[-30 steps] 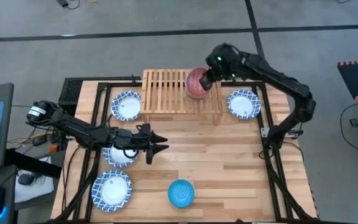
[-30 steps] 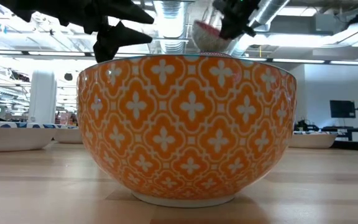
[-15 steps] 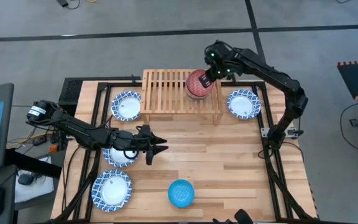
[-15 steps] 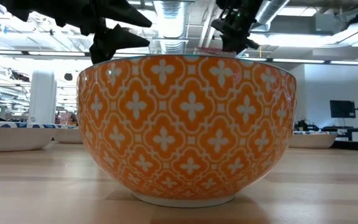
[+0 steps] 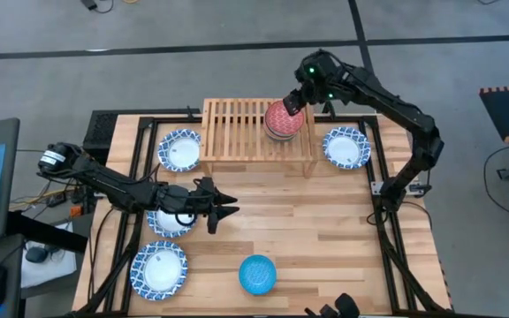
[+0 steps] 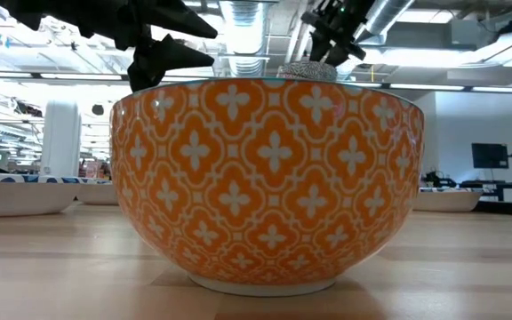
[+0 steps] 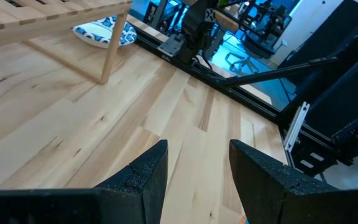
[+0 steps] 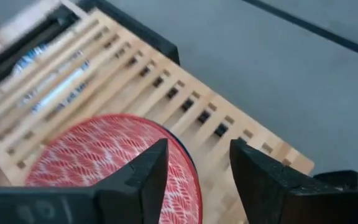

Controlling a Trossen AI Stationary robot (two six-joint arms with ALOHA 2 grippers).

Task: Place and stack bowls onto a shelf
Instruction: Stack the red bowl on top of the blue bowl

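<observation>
Red-patterned bowl (image 5: pixel 280 118) sits on the right end of the light-wood slatted shelf (image 5: pixel 237 129), at the far side of the desk (image 5: pixel 325 221). A grey-blue rim shows under the red bowl in the high view, so it appears to rest on another bowl; I cannot confirm this from the other views. My right pincer (image 5: pixel 293 99) is just above the bowl's far edge, fingers (image 8: pixel 135 180) spread apart and holding nothing; in the right wrist view the bowl lies between and beyond the fingertips, not touching them. One blue-and-white dish (image 5: pixel 180 149) lies on the desk just beside the shelf's left end, and a second dish (image 5: pixel 345 147) lies just beside its right end. My left pincer (image 5: pixel 224 206) hangs over the middle-left of the desk, well apart from the shelf, fingers open with bare planks showing between them, nothing gripped. A third dish (image 5: pixel 165 223) lies partly under my left arm, and a fourth dish (image 5: pixel 158 268) lies near the front-left corner. A bright blue bowl (image 5: pixel 257 274) stands near the front edge, at the centre. In the low view, an orange bowl (image 6: pixel 272 182) with a white quatrefoil pattern stands close to the camera and hides most of the desk behind it.
</observation>
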